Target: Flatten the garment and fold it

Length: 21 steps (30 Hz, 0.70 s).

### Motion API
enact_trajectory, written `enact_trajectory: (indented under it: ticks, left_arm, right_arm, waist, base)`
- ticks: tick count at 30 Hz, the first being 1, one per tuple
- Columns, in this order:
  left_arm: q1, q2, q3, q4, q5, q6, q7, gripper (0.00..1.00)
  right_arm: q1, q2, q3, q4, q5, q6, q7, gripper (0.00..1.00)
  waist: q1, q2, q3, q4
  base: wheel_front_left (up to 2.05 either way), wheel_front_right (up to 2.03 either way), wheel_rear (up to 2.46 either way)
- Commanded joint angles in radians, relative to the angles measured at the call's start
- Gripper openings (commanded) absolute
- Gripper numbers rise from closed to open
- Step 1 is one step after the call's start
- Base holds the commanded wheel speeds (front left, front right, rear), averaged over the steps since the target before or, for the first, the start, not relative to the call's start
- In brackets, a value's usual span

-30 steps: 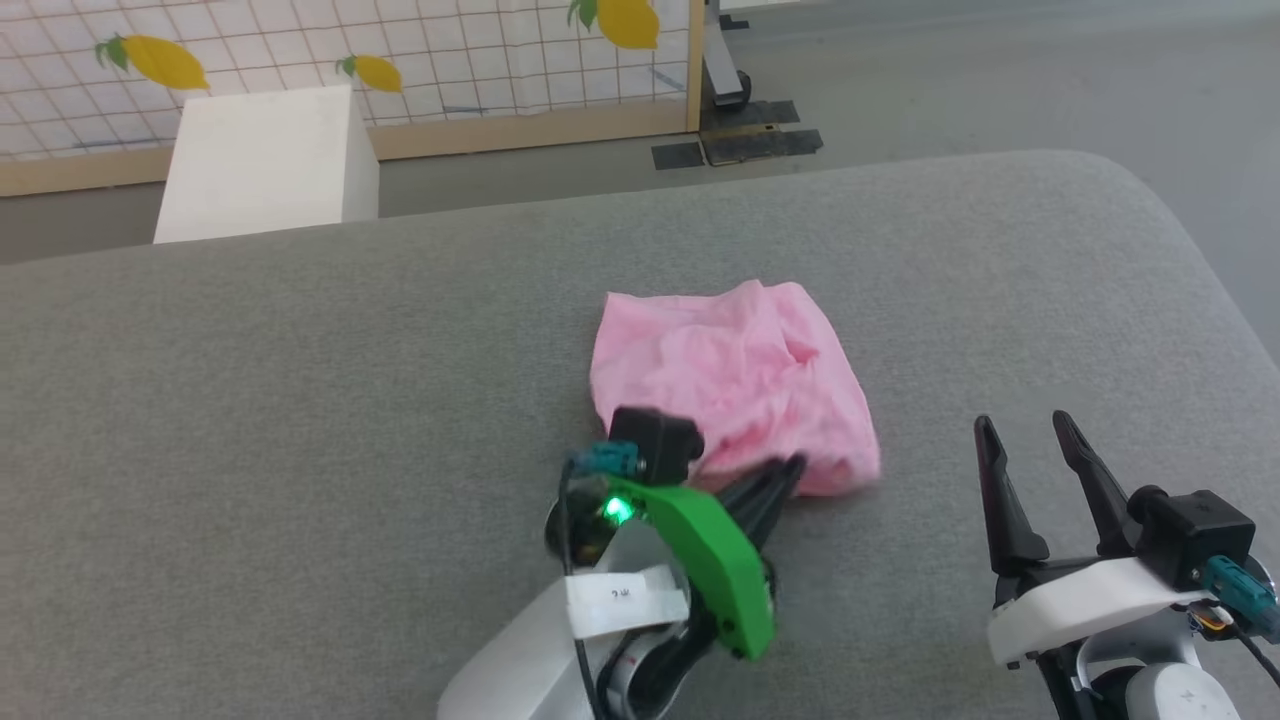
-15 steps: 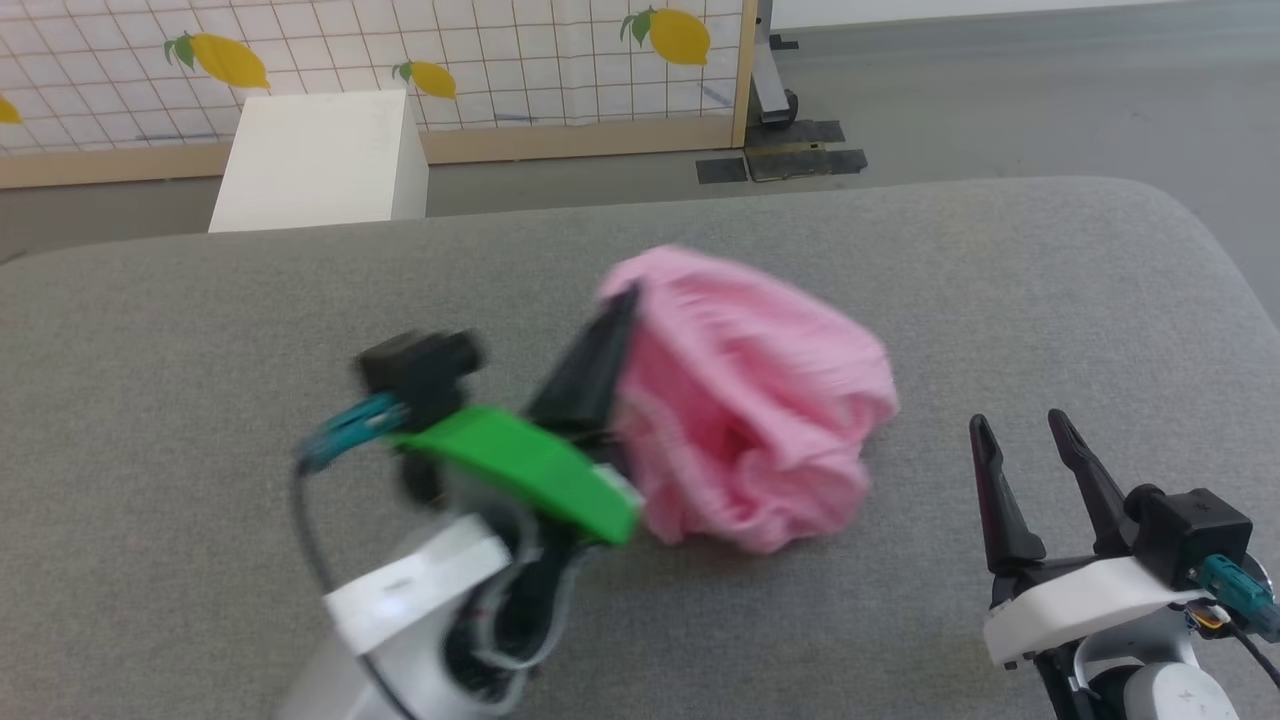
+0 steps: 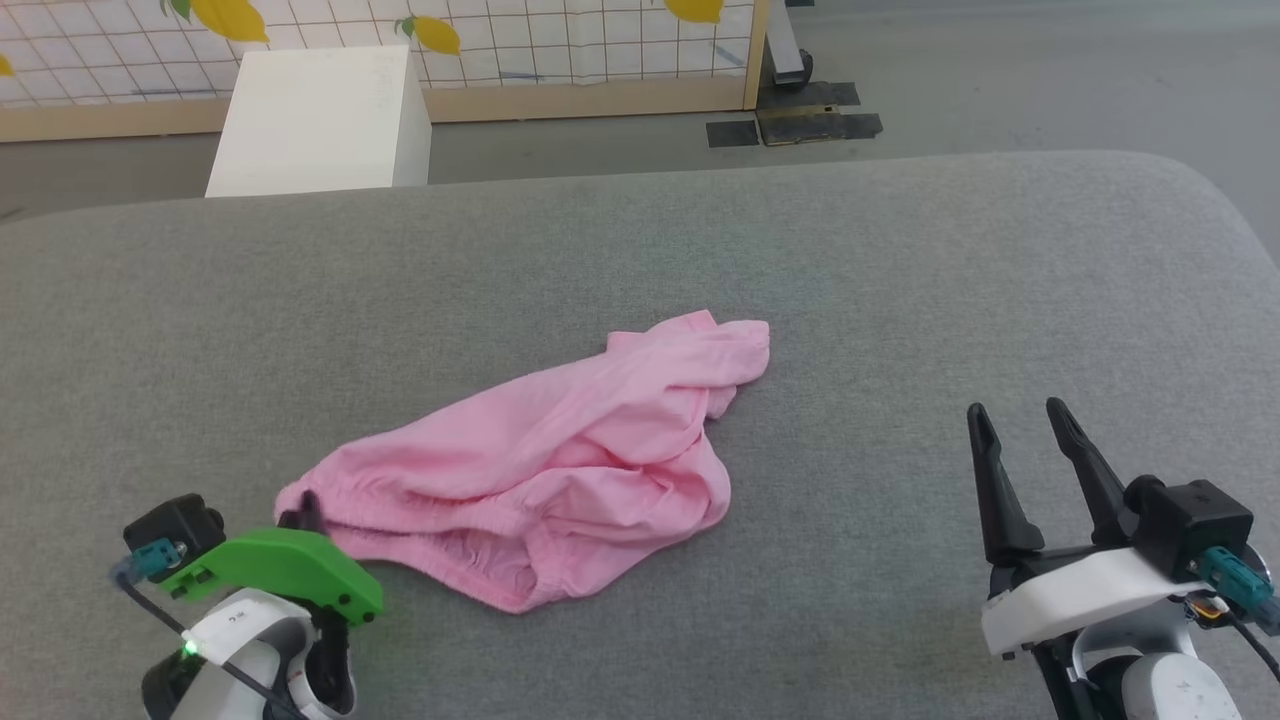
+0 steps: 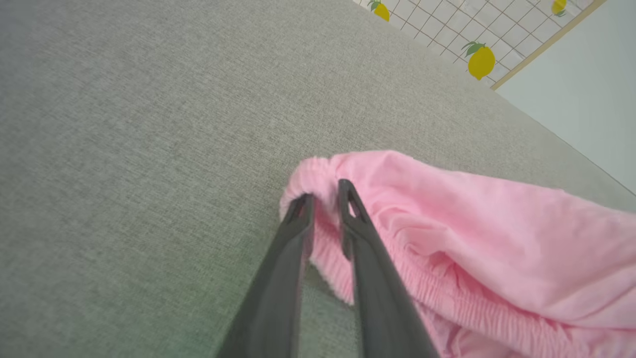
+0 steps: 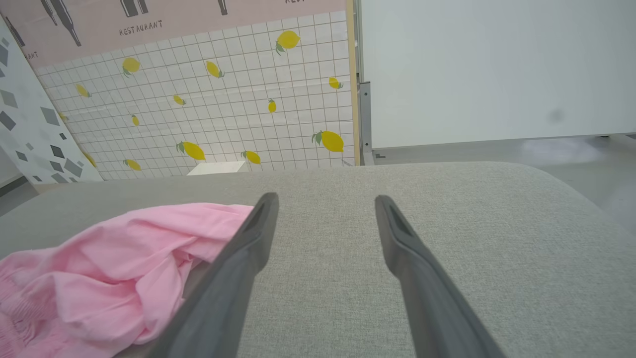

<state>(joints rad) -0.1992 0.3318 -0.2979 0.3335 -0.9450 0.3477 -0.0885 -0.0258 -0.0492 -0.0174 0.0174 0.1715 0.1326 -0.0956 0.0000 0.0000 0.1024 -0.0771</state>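
Obs., garment on desk.

- Garment (image 3: 540,480): pink shorts lying on the grey cloth-covered desk (image 3: 900,260), left of centre. They are stretched out in a long slant, from the gathered waistband at the near left to a narrower end at the far right. The cloth is wrinkled and bunched with several folds along its length, so it is not flat.
- Left end effector (image 3: 300,512): low at the near-left of the desk, right at the waistband end of the garment. Its green cover hides most of the fingers from above. In the left wrist view the two dark fingers (image 4: 278,278) run close side by side with a narrow gap. The rolled waistband hem sits at and between the tips (image 4: 323,194). I cannot tell whether the tips are clamping the hem or just lying against it.
- Right end effector (image 3: 1017,420): near-right of the desk, well apart from the garment, fingers spread wide with nothing between them. In the right wrist view they (image 5: 325,201) frame bare grey desk, and the garment (image 5: 114,278) lies off to the left.
- Surroundings: a white box (image 3: 315,120) stands on the floor (image 3: 1000,70) beyond the far desk edge. Behind it is a grid-tiled panel with yellow lemons (image 3: 560,40). Dark patches (image 3: 795,125) lie on the floor by the panel's post.
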Motion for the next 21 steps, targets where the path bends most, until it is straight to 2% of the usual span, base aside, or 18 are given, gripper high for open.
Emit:
enact_trajectory:
  ticks: [1,3,7,11,13,17,21]
  left_arm:
    - [0.003,-0.013,0.003,0.001,-0.014,-0.011,-0.01,1.0]
    - [0.003,-0.024,-0.007,0.002,-0.01,-0.03,-0.025,1.0]
    - [0.019,-0.068,-0.004,-0.052,-0.021,-0.101,-0.107,1.0]
    - [0.041,-0.08,-0.097,-0.117,0.045,-0.131,-0.111,1.0]
    - [0.045,-0.09,-0.137,-0.154,0.071,-0.127,-0.102,1.0]
    - [0.047,-0.092,-0.236,-0.189,0.103,-0.116,0.004,1.0]
    - [0.018,-0.073,-0.304,-0.155,0.123,-0.064,0.158,1.0]
  right_arm:
    - [-0.012,-0.001,-0.002,0.003,0.006,-0.002,-0.006,1.0]
    - [-0.01,-0.001,-0.008,0.006,0.006,-0.002,-0.007,1.0]
    - [-0.006,-0.001,-0.014,0.01,0.006,-0.002,-0.006,1.0]
    - [-0.004,-0.001,-0.012,0.008,0.006,-0.002,-0.004,1.0]
    - [-0.004,-0.001,-0.011,0.005,0.005,-0.002,-0.003,1.0]
    - [-0.008,-0.001,-0.006,0.001,0.006,-0.002,0.0,1.0]
    - [-0.012,-0.001,0.003,0.001,0.009,-0.002,0.0,1.0]
  waist:
    - [0.0,0.0,0.0,0.002]
    - [0.0,0.0,-0.002,0.007]
    - [0.0,0.0,-0.011,0.02]
    - [0.0,0.0,-0.015,0.037]
    - [0.0,0.0,-0.014,0.046]
    - [0.0,0.0,-0.01,0.054]
    - [0.0,0.0,-0.003,0.046]
  base:
    - [0.0,0.0,0.0]
    - [0.0,0.0,0.0]
    - [0.0,0.0,0.0]
    - [0.0,0.0,0.0]
    - [0.0,0.0,0.0]
    - [0.0,0.0,0.0]
    - [0.0,0.0,0.0]
